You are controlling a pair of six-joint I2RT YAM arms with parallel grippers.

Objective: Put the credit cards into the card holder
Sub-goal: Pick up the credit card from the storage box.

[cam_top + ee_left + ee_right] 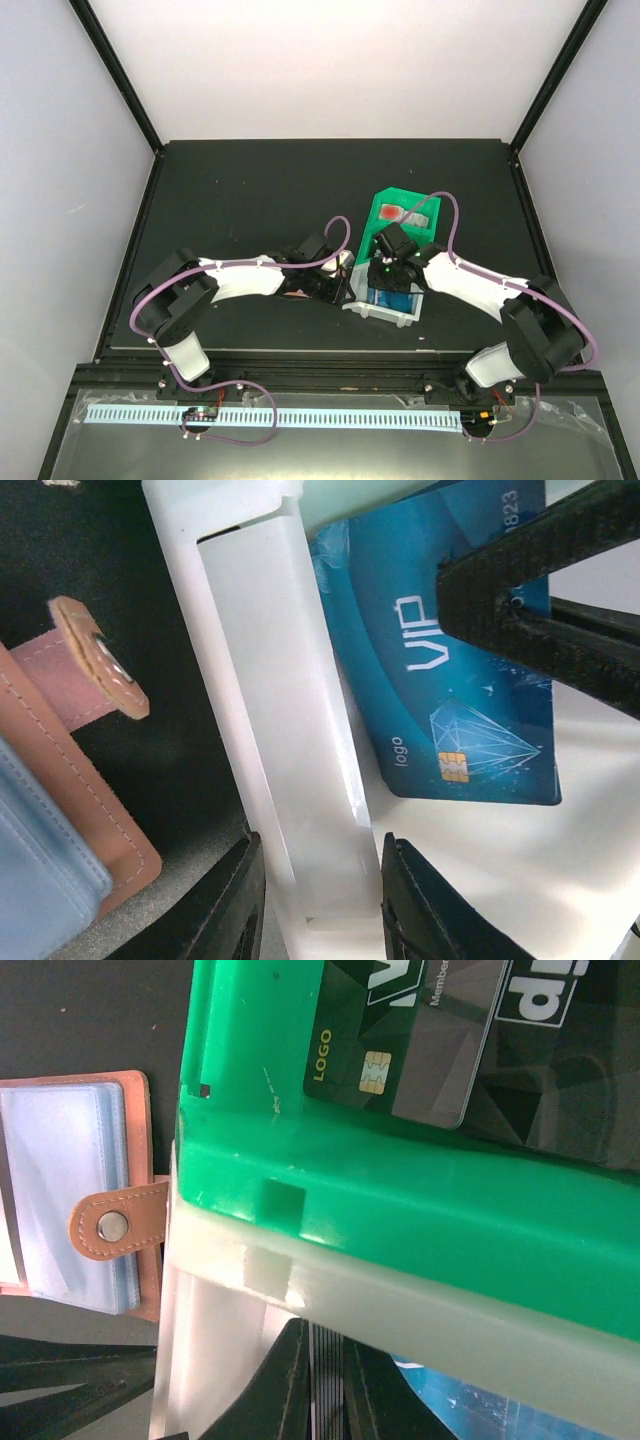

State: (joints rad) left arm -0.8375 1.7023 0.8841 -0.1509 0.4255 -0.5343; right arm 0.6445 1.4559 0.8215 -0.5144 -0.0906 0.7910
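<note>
Two arms, top view. The left arm (240,280) and right arm (470,285) meet over the middle of the dark bench (250,190).
- Green bin (380,215): right of centre, on the far side.
- White bin (385,312): touching the green bin's near end, with the blue card (390,298) lying inside it.
- Card holder: just left of the white bin, mostly hidden under the left arm.

Left wrist view.
- Left jaws: fingers (240,905) sit on either side of the white bin's upright wall and clamp it.
- Blue card: lies flat on the white bin's floor, marked "VIP", with its chip toward the near end.
- Right jaws: black fingers (530,590) lie across the card's far half, tips close together. Whether they pinch the card cannot be told.
- Card holder (70,810): salmon pink, on the bench beside the bin's outer wall. Its snap tab (95,655) is loose and its grey-blue pockets show.

Right wrist view.
- Right jaws: fingers (285,1390) stand almost together, with a thin ribbed strip between them.
- Green bin: holds dark cards (400,1050), one marked "LOGO".
- White bin: its rim runs below the green one, and a corner of the blue card shows beneath it.
- Card holder: lies open to the left, clear pockets facing up, its snap tab showing over them.
</note>
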